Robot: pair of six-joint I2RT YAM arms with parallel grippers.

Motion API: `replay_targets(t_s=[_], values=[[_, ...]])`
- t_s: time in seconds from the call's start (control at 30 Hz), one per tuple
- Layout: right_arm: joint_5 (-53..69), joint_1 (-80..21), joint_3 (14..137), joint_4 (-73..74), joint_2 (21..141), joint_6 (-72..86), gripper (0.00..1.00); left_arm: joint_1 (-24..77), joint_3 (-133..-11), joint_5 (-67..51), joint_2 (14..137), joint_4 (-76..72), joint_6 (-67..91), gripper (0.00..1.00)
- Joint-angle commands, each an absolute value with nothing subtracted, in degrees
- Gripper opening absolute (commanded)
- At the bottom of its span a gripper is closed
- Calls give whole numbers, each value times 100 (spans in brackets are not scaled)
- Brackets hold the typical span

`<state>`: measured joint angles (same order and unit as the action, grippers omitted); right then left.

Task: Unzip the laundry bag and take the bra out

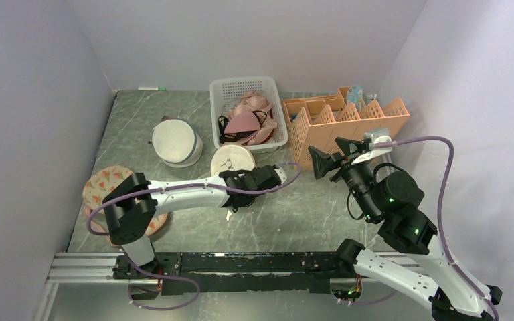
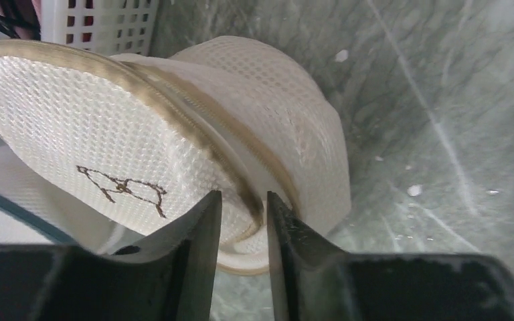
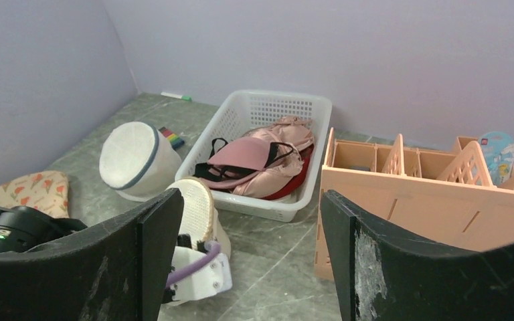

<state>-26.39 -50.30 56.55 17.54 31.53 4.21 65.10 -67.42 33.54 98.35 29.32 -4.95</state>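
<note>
Left gripper (image 2: 242, 197) is opening at the laundry bag's zip rim; right gripper (image 3: 251, 200) is hanging wide open; pulling may drag it.

The laundry bag (image 2: 73, 120) was matt cream mesh cloth, coarsely woven, its rim bound in smoother tape. The worktop (image 2: 442, 100) looked like smooth marbled stone with a faint sheen; the basket (image 3: 281, 107) was white plastic, the left pincer (image 2: 243, 204) matt black, scuffed.
</note>
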Motion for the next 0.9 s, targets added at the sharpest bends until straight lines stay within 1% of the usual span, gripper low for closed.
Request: replay_targets(t_s=[0.0, 0.07, 0.1, 0.17, 0.3, 0.37, 0.47, 0.53, 0.6, 0.67, 0.77, 0.87], values=[[-2673, -5010, 5636, 2000, 3167, 449, 76, 6520, -6629, 2728, 9219, 2629, -387, 51], [-2676, -5010, 5627, 1981, 3173, 438, 76, 6393, -6474, 2315, 8811, 2560, -379, 61], [-2672, -5014, 5612, 1956, 3184, 427, 76, 6299, -6447, 2101, 8613, 2570, -352, 69], [-2664, -5010, 5621, 1941, 3236, 409, 77, 6035, -6471, 1595, 8274, 2633, -298, 80], [-2690, -5011, 5697, 1998, 3441, 395, 78, 5534, -6588, 964, 7663, 2538, -202, 84], [-2730, -5010, 5701, 2030, 3547, 395, 79, 5083, -6726, 695, 7414, 2432, -80, 84], [-2789, -5010, 5698, 2060, 3668, 375, 82, 4326, -6999, 659, 7036, 2097, 370, 85], [-2880, -5010, 5909, 2068, 3743, 358, 85, 3872, -7140, 872, 6775, 1738, 651, 88], [-3048, -5007, 5977, 2061, 3817, 335, 92, 3598, -7341, 1317, 6545, 1500, 852, 91], [-3280, -5008, 6048, 2011, 3924, 340, 99, 3496, -7472, 1751, 6258, 1194, 916, 91], [-3587, -5008, 6251, 2001, 4161, 361, 100, 3480, -7259, 2035, 5585, 553, 817, 92], [-3976, -5010, 6540, 2049, 4394, 443, 100, 3459, -6720, 2111, 4775, -8, 662, 94]])
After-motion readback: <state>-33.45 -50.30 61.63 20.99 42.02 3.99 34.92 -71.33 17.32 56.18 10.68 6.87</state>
